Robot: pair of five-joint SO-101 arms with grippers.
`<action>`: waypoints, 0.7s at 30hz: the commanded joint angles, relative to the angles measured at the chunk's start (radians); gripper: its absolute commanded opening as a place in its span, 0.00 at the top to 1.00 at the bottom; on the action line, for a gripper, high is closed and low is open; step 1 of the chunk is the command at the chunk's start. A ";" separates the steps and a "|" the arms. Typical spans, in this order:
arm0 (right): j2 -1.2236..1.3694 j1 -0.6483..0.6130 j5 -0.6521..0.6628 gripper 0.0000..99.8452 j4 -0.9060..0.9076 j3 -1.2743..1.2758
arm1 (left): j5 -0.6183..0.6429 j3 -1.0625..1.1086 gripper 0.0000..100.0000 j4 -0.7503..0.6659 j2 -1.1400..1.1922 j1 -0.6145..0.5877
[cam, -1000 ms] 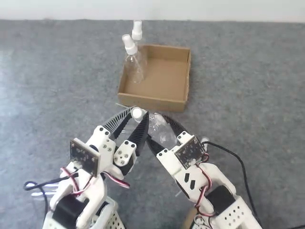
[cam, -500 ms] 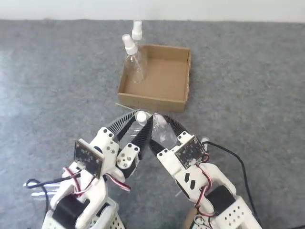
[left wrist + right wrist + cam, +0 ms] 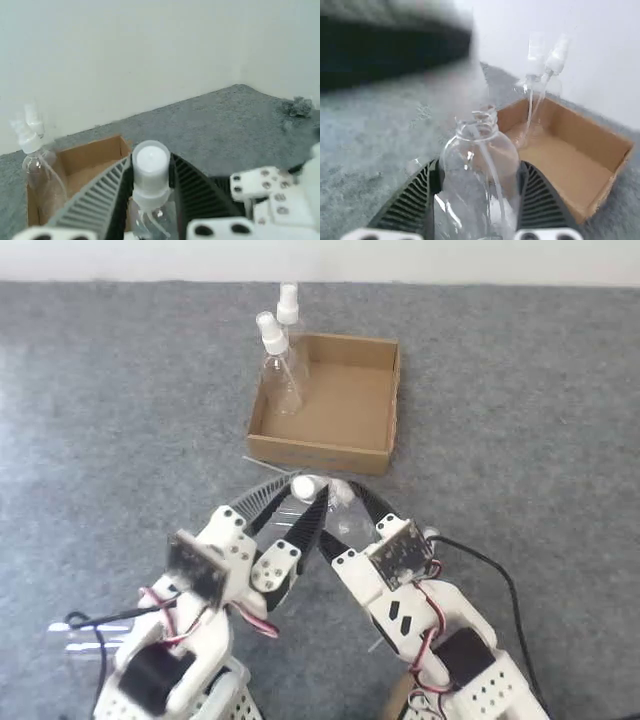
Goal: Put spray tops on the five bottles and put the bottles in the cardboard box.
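Note:
My left gripper point(image 3: 303, 487) is shut on a white spray top point(image 3: 301, 483) just in front of the cardboard box point(image 3: 330, 447). My right gripper point(image 3: 340, 496) is shut on a clear bottle point(image 3: 342, 492) held right beside it. In the left wrist view the spray top point(image 3: 150, 160) sits between the ribbed fingers point(image 3: 197, 182), directly above the bottle's neck. In the right wrist view the bottle point(image 3: 475, 165) stands upright between the jaws with a thin tube inside. Two capped bottles point(image 3: 279, 365) stand at the box's far left corner.
Grey carpet surrounds the box, with open floor to its left and right. A black cable point(image 3: 490, 565) runs beside the right arm. Some pale thin items point(image 3: 85, 632) lie near the left arm's base. A white wall closes the far side.
My left gripper has carried the spray top to the right, up to the bottle's mouth. The right gripper and its bottle have hardly moved.

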 commanded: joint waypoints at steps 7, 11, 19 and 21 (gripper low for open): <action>-0.048 0.016 -0.011 0.95 0.001 0.017 | 0.002 0.019 0.83 0.000 -0.020 0.003; -0.048 0.016 -0.011 0.95 0.002 0.017 | 0.002 0.015 0.82 0.000 -0.020 0.003; -0.048 0.016 -0.008 0.95 0.002 0.017 | 0.002 -0.081 0.82 0.081 -0.020 -0.061; -0.048 0.016 -0.008 0.95 0.001 0.017 | 0.002 -0.111 0.82 0.106 -0.020 -0.084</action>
